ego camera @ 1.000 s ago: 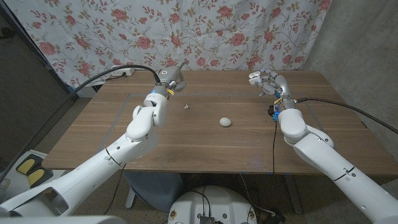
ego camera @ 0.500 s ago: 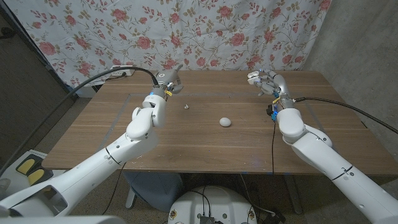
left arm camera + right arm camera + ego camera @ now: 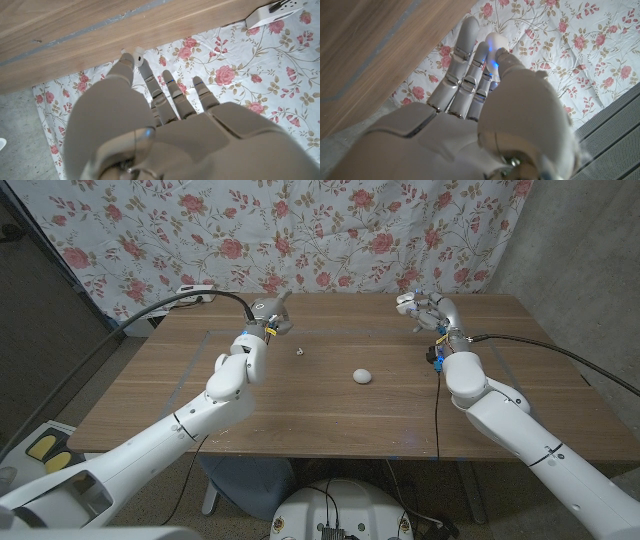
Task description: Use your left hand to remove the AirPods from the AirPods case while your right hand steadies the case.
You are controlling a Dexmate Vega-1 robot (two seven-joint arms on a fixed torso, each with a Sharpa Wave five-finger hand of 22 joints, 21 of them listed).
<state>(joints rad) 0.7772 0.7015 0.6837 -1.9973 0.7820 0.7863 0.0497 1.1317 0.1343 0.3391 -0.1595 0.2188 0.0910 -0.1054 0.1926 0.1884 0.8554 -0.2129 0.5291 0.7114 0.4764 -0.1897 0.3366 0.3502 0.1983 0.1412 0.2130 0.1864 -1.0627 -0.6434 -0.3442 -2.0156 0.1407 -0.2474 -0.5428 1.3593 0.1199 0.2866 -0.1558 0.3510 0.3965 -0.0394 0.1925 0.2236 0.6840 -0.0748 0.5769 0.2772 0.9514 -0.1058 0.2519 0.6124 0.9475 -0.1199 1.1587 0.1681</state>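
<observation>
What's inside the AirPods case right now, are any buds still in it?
Cannot tell. The AirPods case shows as a small white rounded shape held in the right hand, too small to show its inside or lid. One tiny light object lies apart from it, possibly an earbud.

Wooden table (image 3: 300,405) is sitting in front of a floral curtain (image 3: 330,230) that's hanging across the back. White power strip (image 3: 195,295) is lying at the table's far left edge, black cable running off it. Yellow-and-black item (image 3: 45,450) is sitting on the floor lower left, possibly a pedal.
</observation>
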